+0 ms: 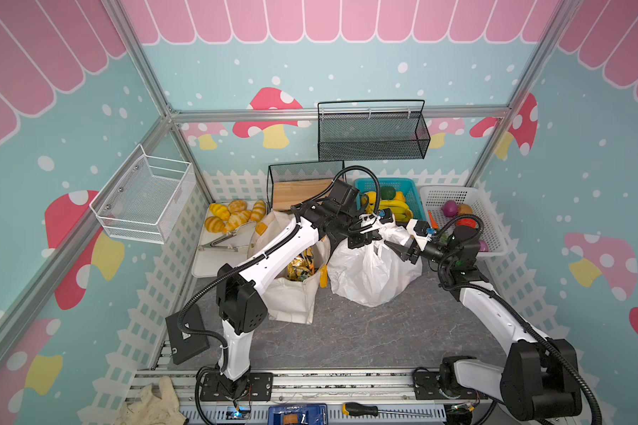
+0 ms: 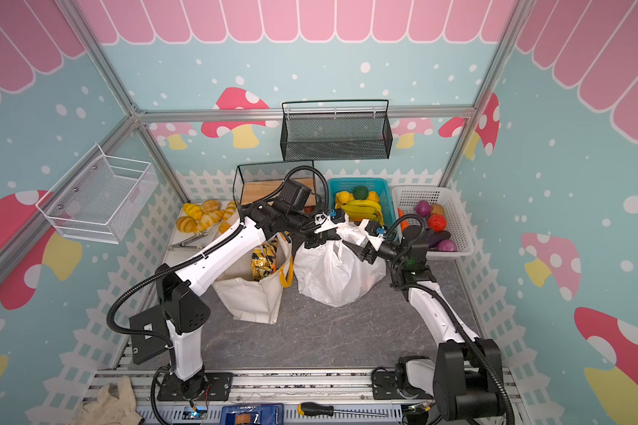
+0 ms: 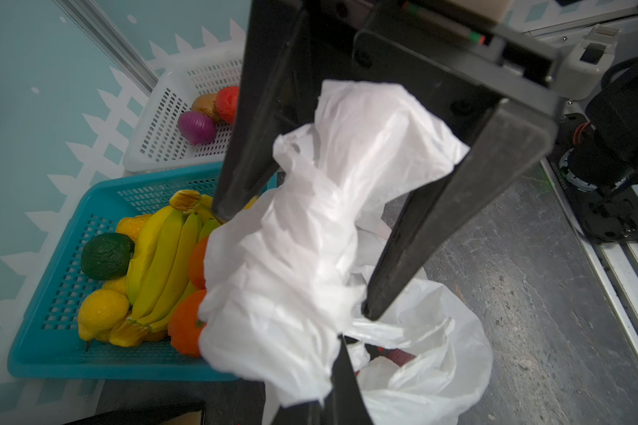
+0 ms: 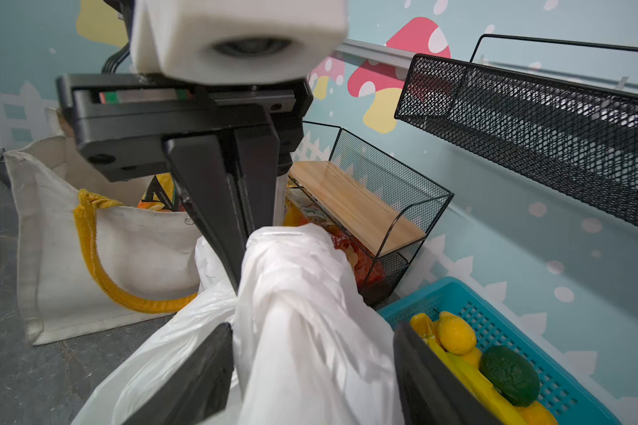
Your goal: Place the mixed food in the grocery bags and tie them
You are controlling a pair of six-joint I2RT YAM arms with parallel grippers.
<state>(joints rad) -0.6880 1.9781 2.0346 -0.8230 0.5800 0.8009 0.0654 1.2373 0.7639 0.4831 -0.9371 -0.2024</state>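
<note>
A white plastic bag (image 1: 372, 272) sits bulging near the middle of the grey tabletop (image 1: 347, 331), its mouth gathered upward. One handle (image 3: 347, 165) is twisted into a thick rope rising from the mouth. The left claw (image 4: 238, 272) is clenched on the plastic at the base of that rope, fingers pressed together. From there the rope runs lengthwise between the spread fingers of the right claw (image 3: 295, 265), which is released and grips nothing; the loose end lies toward its palm. So the rope's long axis points from left claw to right claw, and the right arm looks nearer to take the free end for tying. Whether a knot exists cannot be told. Just beside the bag, on its left in both top views, stands a cream tote (image 1: 291, 298) holding snack packets (image 1: 299, 268). A blue basket (image 1: 383, 181) of fruit sits behind.
</note>
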